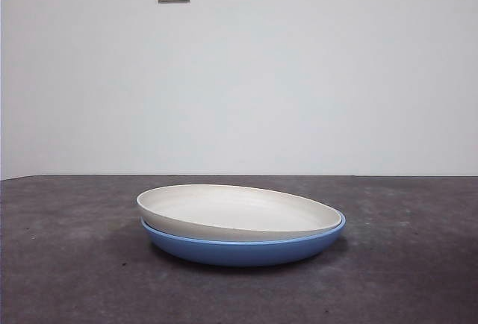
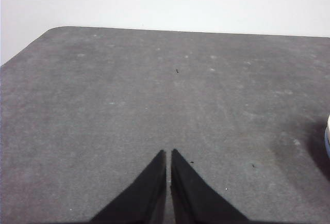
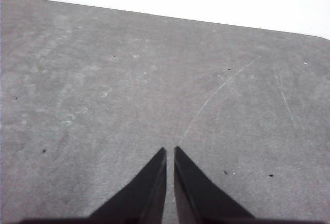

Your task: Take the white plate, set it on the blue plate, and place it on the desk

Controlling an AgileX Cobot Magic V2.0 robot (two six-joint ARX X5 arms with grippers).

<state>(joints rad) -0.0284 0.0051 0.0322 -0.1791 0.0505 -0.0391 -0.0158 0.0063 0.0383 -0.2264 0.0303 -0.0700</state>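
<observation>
Two plates on my table (image 1: 67,264): one matte cream white plate (image 1: 239,210) tilted inside one glossy blue plate (image 1: 246,251). Left tool (image 2: 168,153) and right tool (image 3: 170,150) both closed, empty.

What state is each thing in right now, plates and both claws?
white plate: lying in the blue plate, tilted, one side raised, not held.
blue plate: flat on the desk, under the white plate.
left claw: shut, holding nothing, over bare desk, the plates' edge off to one side.
right claw: shut, holding nothing, over bare desk.
</observation>
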